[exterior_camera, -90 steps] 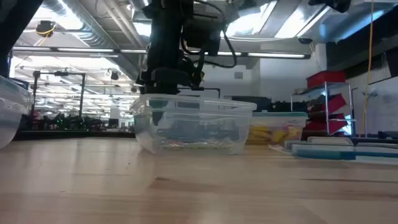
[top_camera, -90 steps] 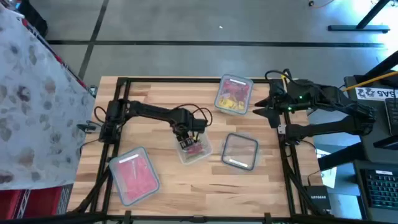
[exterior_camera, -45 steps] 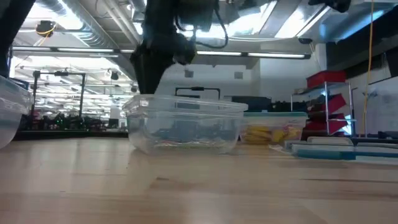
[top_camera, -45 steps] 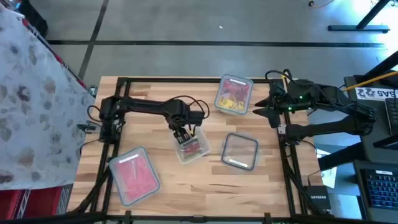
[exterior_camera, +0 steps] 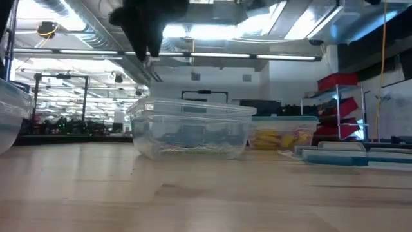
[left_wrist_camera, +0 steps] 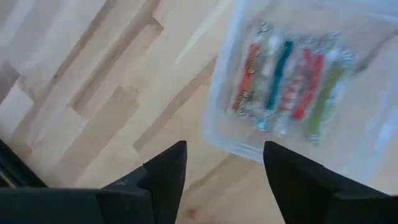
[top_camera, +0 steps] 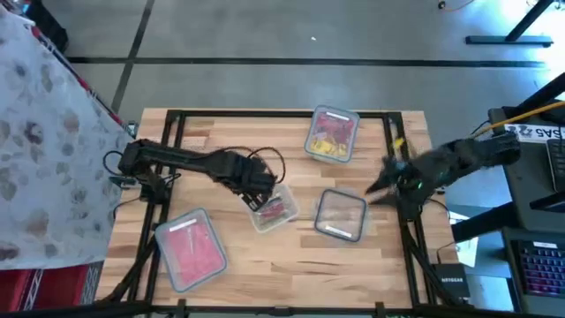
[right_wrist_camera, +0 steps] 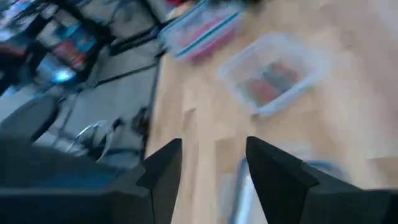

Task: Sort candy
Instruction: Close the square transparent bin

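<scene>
High view: left gripper, fingers spread and empty, hangs beside the small clear plastic tub of mixed wrapped candy, probably lining up a pick; right gripper, open too, waits by the clear lid on the table.

Table: pale wood, butcher-block strips in light and mid tan; black frame rails along its edges.

Middle container: clear plastic. Candy inside it shows red, teal, yellow-green and silvery-white wrappers lying side by side as stripes.

Container at the table's far edge: clear, contents yellow and red.

Container at the table's near-left corner: clear, filled with pink-red, a white strip along one end.

Lid right of the middle container: clear, bare wood showing through.

Both arms are black; the left gripper and right gripper have dark fingers.

Cloth left of the table: white with grey-brown leaf print, red edge.
</scene>
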Robot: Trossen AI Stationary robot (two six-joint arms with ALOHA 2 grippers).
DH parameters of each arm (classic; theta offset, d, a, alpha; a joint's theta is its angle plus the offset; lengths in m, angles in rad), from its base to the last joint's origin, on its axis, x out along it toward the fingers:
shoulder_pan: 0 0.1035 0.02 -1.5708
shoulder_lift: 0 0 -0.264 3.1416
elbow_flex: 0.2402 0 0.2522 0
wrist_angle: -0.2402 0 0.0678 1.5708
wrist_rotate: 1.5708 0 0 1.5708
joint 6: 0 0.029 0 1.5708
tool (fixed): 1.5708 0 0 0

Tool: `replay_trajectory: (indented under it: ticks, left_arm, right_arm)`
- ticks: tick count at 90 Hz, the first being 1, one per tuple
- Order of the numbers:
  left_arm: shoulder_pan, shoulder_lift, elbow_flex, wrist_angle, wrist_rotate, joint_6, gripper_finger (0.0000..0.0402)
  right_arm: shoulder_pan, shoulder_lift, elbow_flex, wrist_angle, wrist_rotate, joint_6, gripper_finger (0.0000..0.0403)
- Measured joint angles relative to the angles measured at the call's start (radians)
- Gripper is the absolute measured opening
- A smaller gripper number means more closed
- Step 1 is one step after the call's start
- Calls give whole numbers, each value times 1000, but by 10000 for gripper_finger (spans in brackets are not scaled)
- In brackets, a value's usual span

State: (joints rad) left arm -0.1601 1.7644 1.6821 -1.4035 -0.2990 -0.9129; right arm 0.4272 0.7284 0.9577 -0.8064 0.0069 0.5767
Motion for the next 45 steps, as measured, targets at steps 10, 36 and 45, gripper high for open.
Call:
replay_trajectory:
  ticks: [10,36,45]
  left_arm:
    - [-64,-6,0,6,-26,-92,196]
    - [-167,-6,-16,13,-45,-397,196]
    - [-191,-7,-28,26,-45,-391,196]
  right_arm:
    - [90,17,-179,152,-2,52,166]
    - [130,206,-370,479,-128,-198,166]
    - [147,303,-370,470,-88,-282,166]
